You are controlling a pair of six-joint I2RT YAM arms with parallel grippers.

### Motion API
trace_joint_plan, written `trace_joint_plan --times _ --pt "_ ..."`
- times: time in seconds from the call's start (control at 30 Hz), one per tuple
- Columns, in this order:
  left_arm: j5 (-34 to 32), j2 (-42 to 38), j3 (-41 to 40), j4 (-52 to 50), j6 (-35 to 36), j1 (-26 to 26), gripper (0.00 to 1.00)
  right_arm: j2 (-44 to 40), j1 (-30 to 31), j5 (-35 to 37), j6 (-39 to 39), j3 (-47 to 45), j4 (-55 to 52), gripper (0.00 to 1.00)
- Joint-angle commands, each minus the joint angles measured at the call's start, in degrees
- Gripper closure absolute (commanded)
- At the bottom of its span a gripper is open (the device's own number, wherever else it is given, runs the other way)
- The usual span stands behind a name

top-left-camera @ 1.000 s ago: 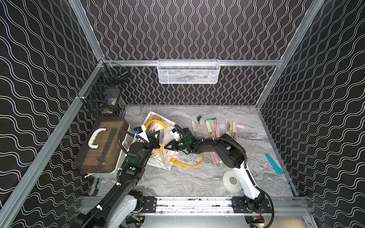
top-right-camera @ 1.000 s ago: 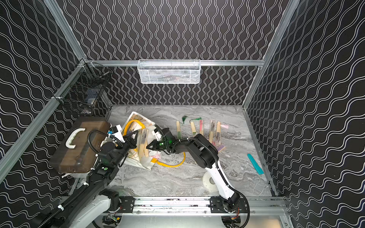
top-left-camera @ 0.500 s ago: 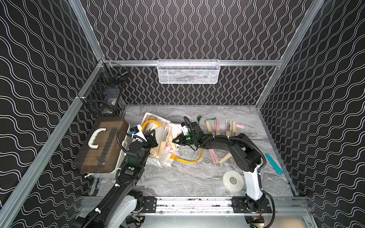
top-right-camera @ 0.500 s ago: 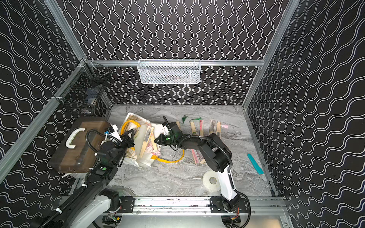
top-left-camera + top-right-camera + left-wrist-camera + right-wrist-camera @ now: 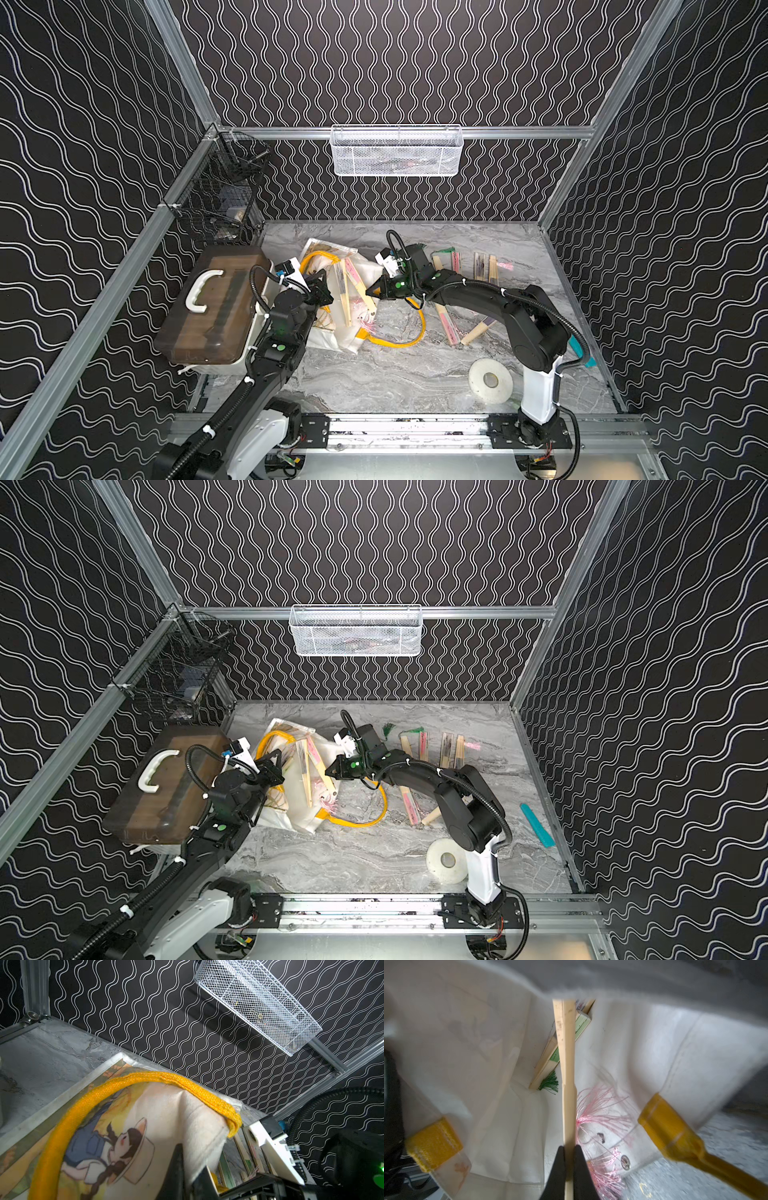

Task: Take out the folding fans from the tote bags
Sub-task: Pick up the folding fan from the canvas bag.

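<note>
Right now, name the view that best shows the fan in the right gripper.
Right wrist view: the fan is close and sharp, pinched by the right gripper. Both top views show it tiny; left wrist view, not recognisably.

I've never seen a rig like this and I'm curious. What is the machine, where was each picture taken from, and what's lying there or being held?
These are two robot arms mounted at the front edge of a grey table. Two of the pictures look down on the whole scene from a pair of cameras side by side overhead. The other two come from a small camera on each arm's wrist.

On the table lie white tote bags with yellow handles, several closed folding fans, a brown-lidded box, a roll of tape and a teal bar.

The right end effector is shut on one bamboo fan, whose far end reaches into an open bag. The left end effector pinches a tote bag by its cloth edge, apparently to hold it open.
</note>
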Motion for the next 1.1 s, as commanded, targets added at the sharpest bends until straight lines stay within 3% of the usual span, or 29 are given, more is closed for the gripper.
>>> trace_joint_plan --times 0.0,0.13,0.37,0.57,0.83,1.07 --pt "1.94 1.15 -0.40 4.52 -2.71 0.15 1.00 1.66 0.65 3.10 -6.70 4.49 -9.52 1.00" --pt "6.11 3.83 -0.04 7.11 -4.36 0.11 1.00 7.21 2.84 3.94 -8.31 8.31 -13.33 1.00" --pt "6.85 3.89 -0.65 8.16 -5.53 0.15 1.00 10.58 3.75 9.34 -7.41 8.29 -10.81 0.99" --pt "6.76 3.50 -1.26 7.71 -5.81 0.15 1.00 12.53 3.75 12.60 -7.65 8.16 -10.32 0.78" --pt "6.70 3.34 -1.54 7.43 -6.06 0.15 1.00 10.13 5.05 17.32 -11.74 6.53 -9.70 0.69" --pt "7.33 3.98 -1.28 7.98 -6.81 0.14 1.00 8.48 10.11 30.08 -18.44 2.69 -5.52 0.61"
